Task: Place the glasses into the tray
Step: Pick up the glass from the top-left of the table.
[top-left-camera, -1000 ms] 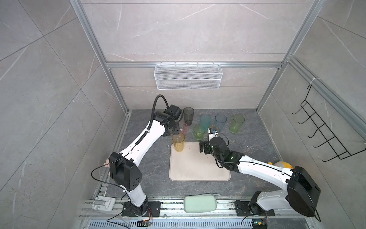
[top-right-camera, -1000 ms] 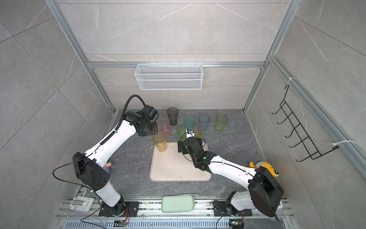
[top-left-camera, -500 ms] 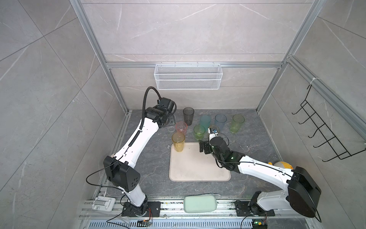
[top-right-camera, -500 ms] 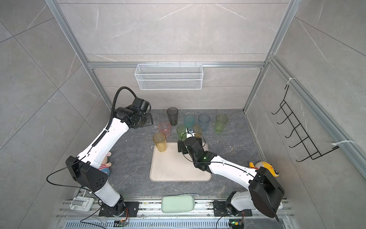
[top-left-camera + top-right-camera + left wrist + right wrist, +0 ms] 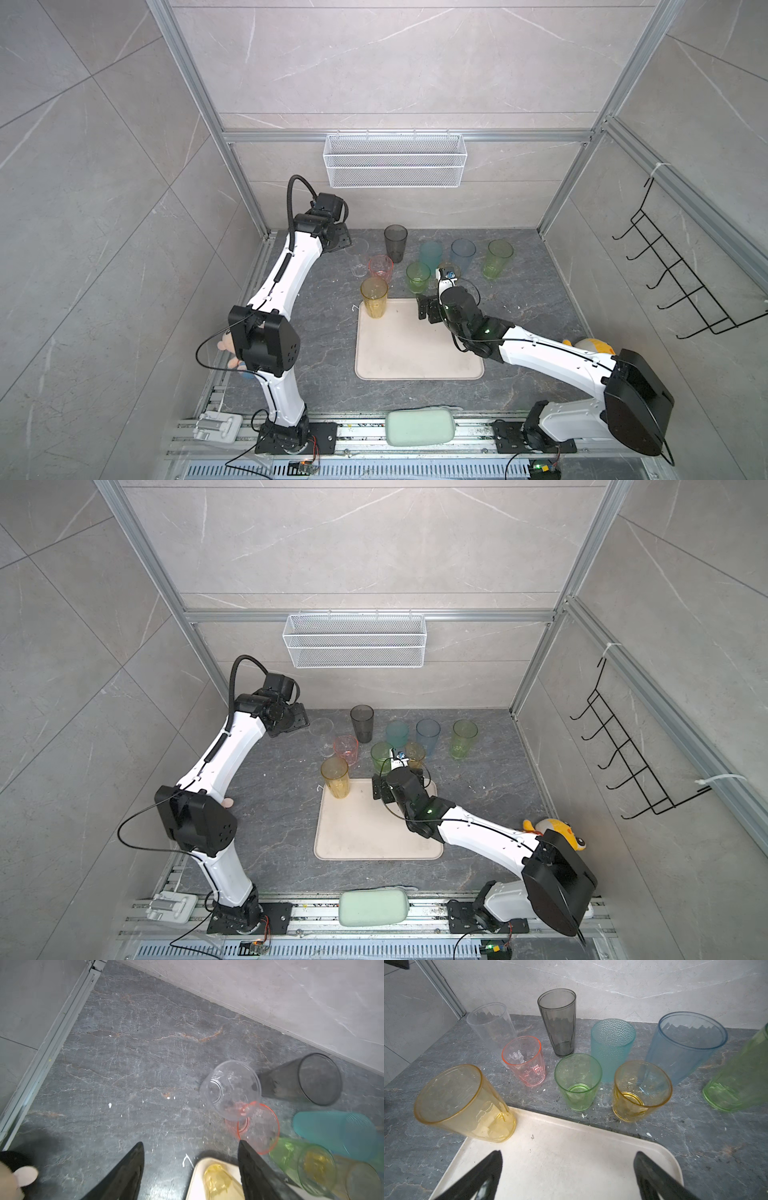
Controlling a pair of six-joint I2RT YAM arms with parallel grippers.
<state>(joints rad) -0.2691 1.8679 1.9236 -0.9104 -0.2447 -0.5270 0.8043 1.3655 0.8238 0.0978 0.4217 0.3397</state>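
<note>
Black-fingered and released, the left gripper (image 5: 191,1144) hangs above the dark stone counter (image 5: 332,332) near its far left corner, jaws spread with nothing between them. Just to its right the clear tumbler (image 5: 322,734) stands tall and upright on the counter.

Next comes the tall amber tumbler (image 5: 374,297), the one glass in the tray (image 5: 415,361). It stands upright in the tray's far left corner, close against the low rim. The cream tray lies flat in the middle of the counter.

Beyond the tray's far edge, the short pink tumbler (image 5: 380,267) stands just in front of the clear one; whether they touch cannot be told. The smoky grey tumbler (image 5: 395,243) rises behind and to the right of it, nearest the back wall. The short green tumbler (image 5: 417,276) sits near the tray's far edge.

The right gripper (image 5: 568,1152) hovers low over the far part of the tray, jaws wide apart and empty, facing the short glasses.

The teal tumbler (image 5: 430,253) stands behind the short green one. The short amber tumbler (image 5: 641,1091) stands just off the rim, partly hidden by the right wrist in both top views. The pale blue tumbler (image 5: 463,251) stands behind it. The tall green tumbler (image 5: 497,257) stands farthest right, apart from the rest.
</note>
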